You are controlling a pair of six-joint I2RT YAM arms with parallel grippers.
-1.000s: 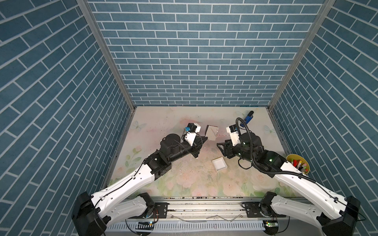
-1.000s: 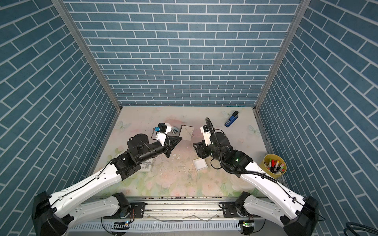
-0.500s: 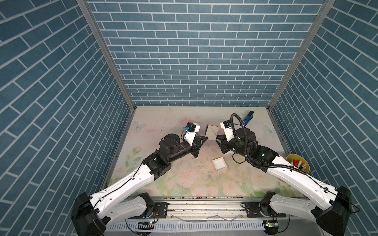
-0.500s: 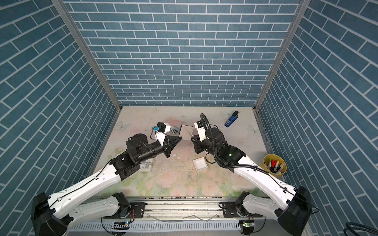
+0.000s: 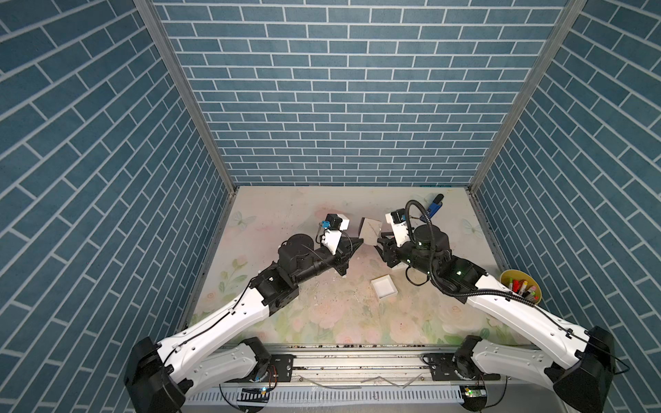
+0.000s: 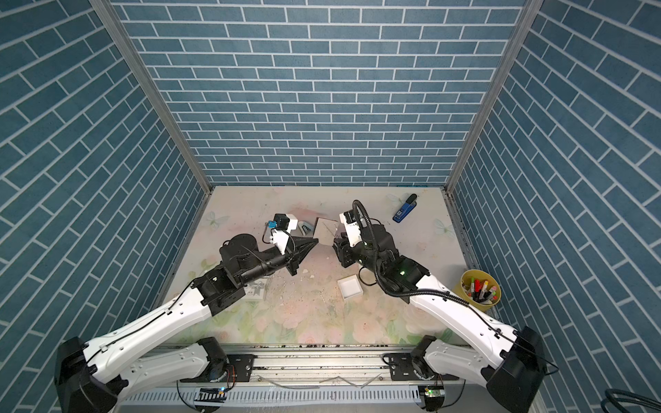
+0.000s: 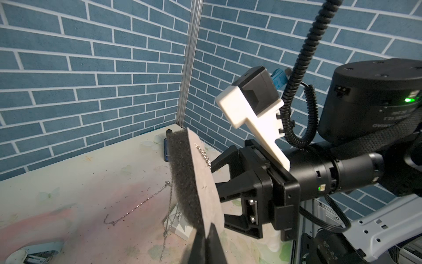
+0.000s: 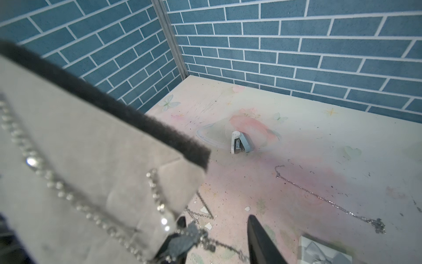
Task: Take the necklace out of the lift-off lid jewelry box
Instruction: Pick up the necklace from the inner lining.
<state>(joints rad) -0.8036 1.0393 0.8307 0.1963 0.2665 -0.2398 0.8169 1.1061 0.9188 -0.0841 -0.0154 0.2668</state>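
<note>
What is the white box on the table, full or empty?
Empty: the white box shows only bare floor in both top views.

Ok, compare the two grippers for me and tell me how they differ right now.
The left gripper is shut, pinching an edge of the foam-backed pad; the right gripper stands open, clamping nothing. The left gripper holds the pad up off the table; the right gripper only points its fingertips at the pad's pale face, by the necklace. Both are black and meet at the pad.
</note>
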